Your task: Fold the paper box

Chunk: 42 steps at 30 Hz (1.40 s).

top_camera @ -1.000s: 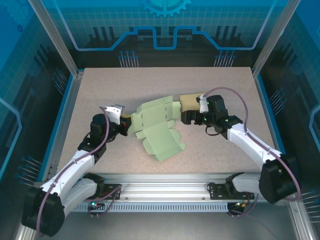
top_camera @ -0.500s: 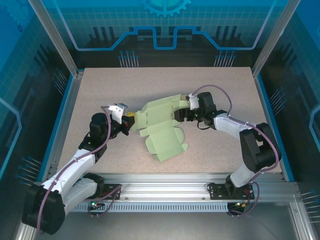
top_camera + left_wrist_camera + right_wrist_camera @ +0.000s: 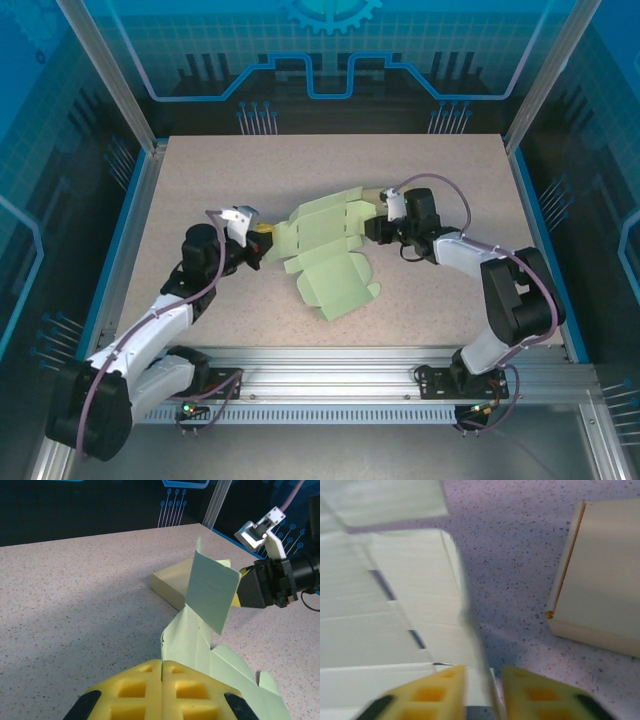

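The paper box (image 3: 325,255) is a pale green cut-out lying partly unfolded in the middle of the table. My left gripper (image 3: 262,238) is shut on its left edge; in the left wrist view the yellow pads (image 3: 140,690) press together on the thin green sheet (image 3: 187,640), and one flap (image 3: 210,587) stands upright beyond. My right gripper (image 3: 372,228) is at the box's right side. In the right wrist view its jaws (image 3: 483,672) stand a narrow gap apart, with a blurred upright flap edge (image 3: 470,625) between them.
A cream rectangular block (image 3: 605,570) lies flat just behind the right gripper, also behind the raised flap (image 3: 172,582). Speckled tabletop (image 3: 250,170) surrounds the box. Metal frame posts and blue walls bound the table.
The right gripper moved left from the cream block onto the box's right flap and its jaws narrowed sharply. The box shifted slightly. The left gripper kept its hold.
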### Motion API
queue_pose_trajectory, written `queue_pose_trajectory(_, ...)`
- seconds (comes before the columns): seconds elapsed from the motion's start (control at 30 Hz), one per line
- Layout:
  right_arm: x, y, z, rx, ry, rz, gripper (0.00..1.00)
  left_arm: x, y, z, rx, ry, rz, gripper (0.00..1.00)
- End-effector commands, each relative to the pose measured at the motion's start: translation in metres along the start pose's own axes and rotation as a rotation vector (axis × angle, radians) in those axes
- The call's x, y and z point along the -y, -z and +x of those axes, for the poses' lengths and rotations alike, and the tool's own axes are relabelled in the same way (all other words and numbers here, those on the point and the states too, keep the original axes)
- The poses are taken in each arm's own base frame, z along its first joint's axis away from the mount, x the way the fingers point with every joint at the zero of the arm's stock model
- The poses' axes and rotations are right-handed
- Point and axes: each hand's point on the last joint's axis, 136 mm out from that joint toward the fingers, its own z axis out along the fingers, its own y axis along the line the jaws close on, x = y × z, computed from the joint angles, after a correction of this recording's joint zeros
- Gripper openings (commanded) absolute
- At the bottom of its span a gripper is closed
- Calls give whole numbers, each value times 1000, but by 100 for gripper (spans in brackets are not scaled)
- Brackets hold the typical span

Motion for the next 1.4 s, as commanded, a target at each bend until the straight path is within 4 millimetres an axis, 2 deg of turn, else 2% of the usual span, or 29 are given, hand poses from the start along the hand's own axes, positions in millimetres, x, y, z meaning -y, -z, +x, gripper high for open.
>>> queue_pose_trajectory(0.0, -9, 13, -12, 49, 43, -16, 9, 6, -5, -27, 48, -37, 41, 0)
queue_pose_trajectory(0.03, -8, 15, -12, 51, 48, -9, 6, 6, -7, -28, 40, -38, 44, 3)
queue_pose_trajectory(0.13, -9, 21, -11, 29, 74, 12, 0, 9, -13, -36, 14, -67, 73, 21)
queue_pose_trajectory(0.17, -10, 22, -9, 18, 87, 17, 0, 11, -15, -42, 5, -82, 87, 33)
queue_pose_trajectory(0.23, -13, 26, -6, 8, 119, 27, 0, 15, -18, -55, -7, -116, 107, 65)
queue_pose_trajectory(0.27, -15, 28, -5, 7, 137, 30, 0, 16, -19, -63, -11, -139, 111, 73)
queue_pose_trajectory(0.4, -22, 36, -2, 27, 200, 41, 0, 19, -20, -94, 28, -251, 112, 86)
queue_pose_trajectory(0.47, -26, 41, -2, 38, 226, 44, 0, 23, -22, -106, 42, -318, 130, 89)
queue_pose_trajectory(0.53, -29, 45, -3, 51, 248, 40, 0, 26, -28, -107, 15, -395, 168, 93)
queue_pose_trajectory(0.83, -52, 64, -3, 108, 352, -8, 0, 0, -77, -79, -265, -664, 280, 96)
queue_pose_trajectory(1.07, -64, 74, -1, 110, 386, -40, 0, -12, -99, -68, -288, -766, 329, 92)
queue_pose_trajectory(1.2, -67, 77, -2, 111, 395, -48, 0, -26, -112, -61, -323, -782, 314, 90)
queue_pose_trajectory(1.37, -69, 74, -1, 94, 402, -63, 0, -40, -127, -62, -319, -784, 291, 87)
